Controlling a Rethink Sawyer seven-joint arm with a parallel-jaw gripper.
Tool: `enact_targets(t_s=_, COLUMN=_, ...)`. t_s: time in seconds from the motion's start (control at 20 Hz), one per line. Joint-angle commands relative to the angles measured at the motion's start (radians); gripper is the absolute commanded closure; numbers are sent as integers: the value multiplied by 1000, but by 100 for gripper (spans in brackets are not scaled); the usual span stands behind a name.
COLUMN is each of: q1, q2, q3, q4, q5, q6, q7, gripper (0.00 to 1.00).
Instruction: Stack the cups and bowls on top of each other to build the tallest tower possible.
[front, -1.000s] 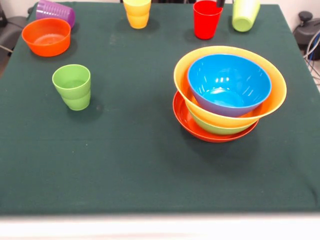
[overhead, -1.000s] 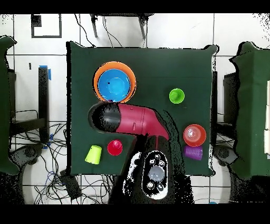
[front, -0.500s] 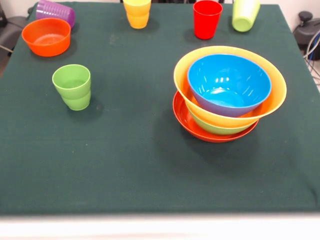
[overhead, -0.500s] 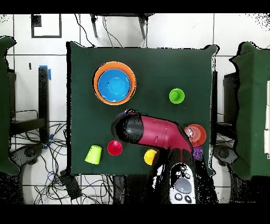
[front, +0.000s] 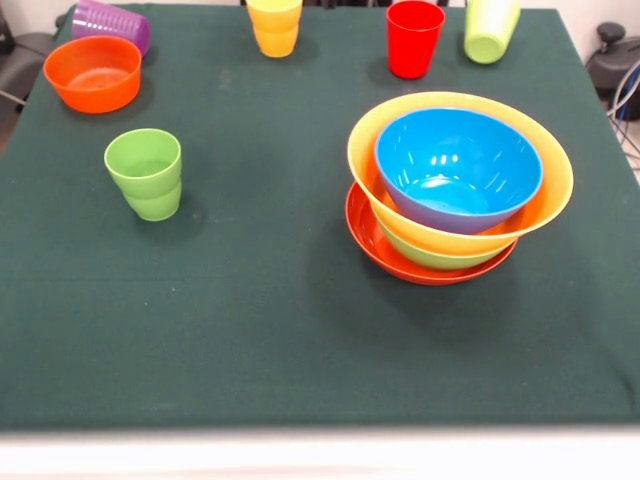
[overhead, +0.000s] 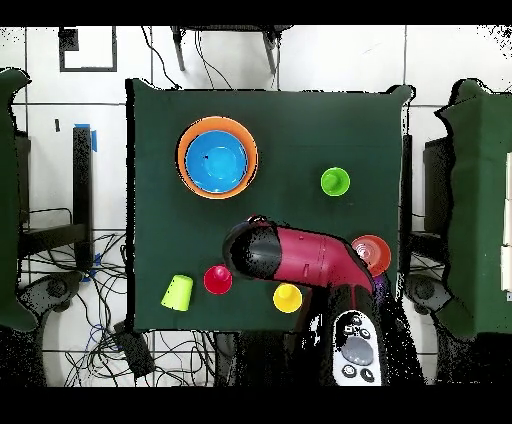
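Bench (front: 300, 340), green cloth. The tower (front: 455, 190) stood on the right side in the front view. It was four bowls nested: wide red-orange bowl (front: 425, 270) at the bottom, green bowl (front: 420, 254) showing only a sliver of rim, large orange-yellow bowl (front: 553, 190), and blue bowl (front: 450, 160) innermost. No cup was in it.

Loose pieces, all well apart from the tower:
- Small orange bowl (front: 92, 72) upright at the far left corner, with the purple cup (front: 110, 22) on its side just behind.
- Light green cup (front: 145, 172) upright, alone at mid-left.
- Yellow cup (front: 274, 25) and red cup (front: 413, 38) upright along the far edge.
- Second light green cup (front: 490, 28) tipped over beside the red one.

From overhead, my arm (overhead: 300, 258) lay across the bench between the upright green cup and the yellow cup, covering part of the small orange bowl. My fingers showed in neither view, so I could not tell whether they were released or clenched.
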Motion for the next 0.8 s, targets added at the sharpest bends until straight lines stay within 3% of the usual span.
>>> enact_targets(t_s=0.05, q1=-9, q2=42, q3=134, q4=58, q5=-88, q6=-62, q7=-85, gripper=0)
enact_targets(t_s=0.45, q1=10, q2=-51, q3=118, q4=169, q5=-87, q6=-51, q7=-41, gripper=0)
enact_targets(t_s=0.8, q1=-93, q2=-50, q3=155, q4=212, q5=-156, q6=-79, q7=-148, gripper=0)
